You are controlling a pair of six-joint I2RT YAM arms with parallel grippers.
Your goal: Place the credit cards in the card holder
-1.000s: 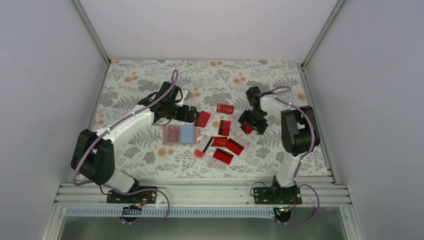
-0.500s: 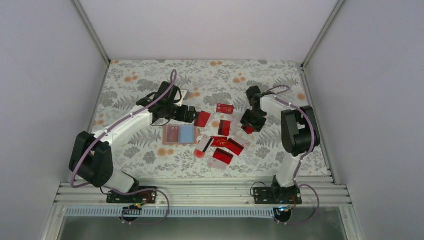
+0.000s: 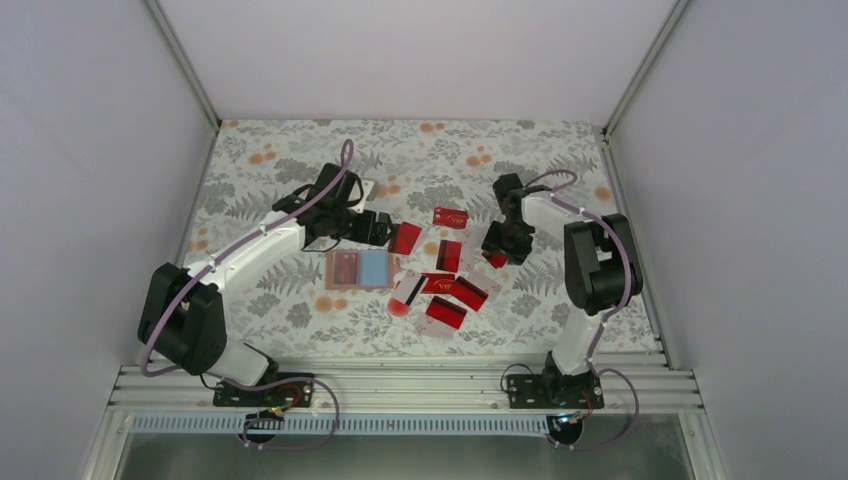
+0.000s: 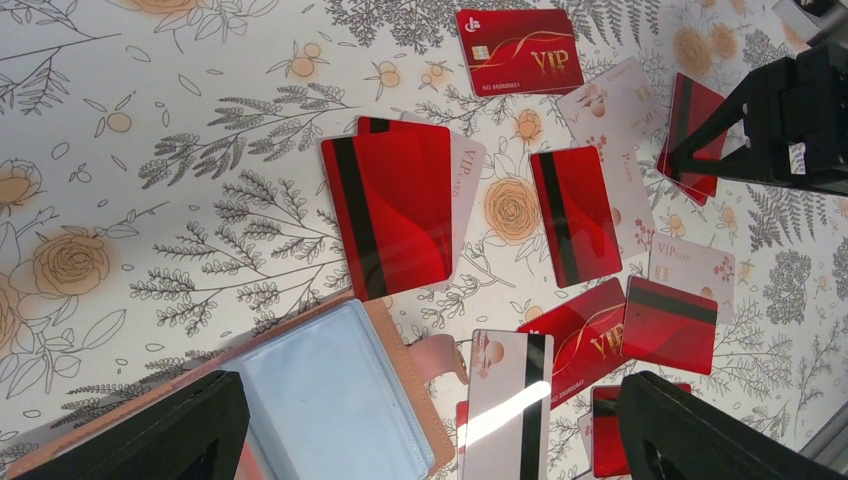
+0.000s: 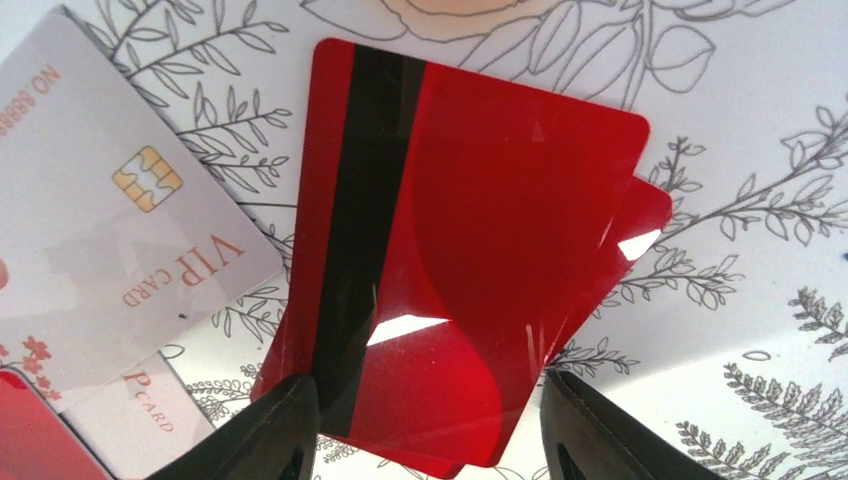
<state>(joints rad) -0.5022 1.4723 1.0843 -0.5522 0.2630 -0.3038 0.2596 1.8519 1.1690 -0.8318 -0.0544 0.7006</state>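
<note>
My right pincer has a red card between its fingers; my left pincer hangs spread, the card holder beneath it.

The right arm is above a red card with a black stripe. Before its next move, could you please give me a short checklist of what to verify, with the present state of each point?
1. The card holder lies open with its pockets facing up: ok.
2. The right gripper has one jaw on each side of the striped red card: ok.
3. The striped red card lies alone: not ok. A second red card lies directly under it, slightly offset.
4. The grip on the card is firm: cannot tell.
5. The left gripper is open and holds nothing: ok.
</note>
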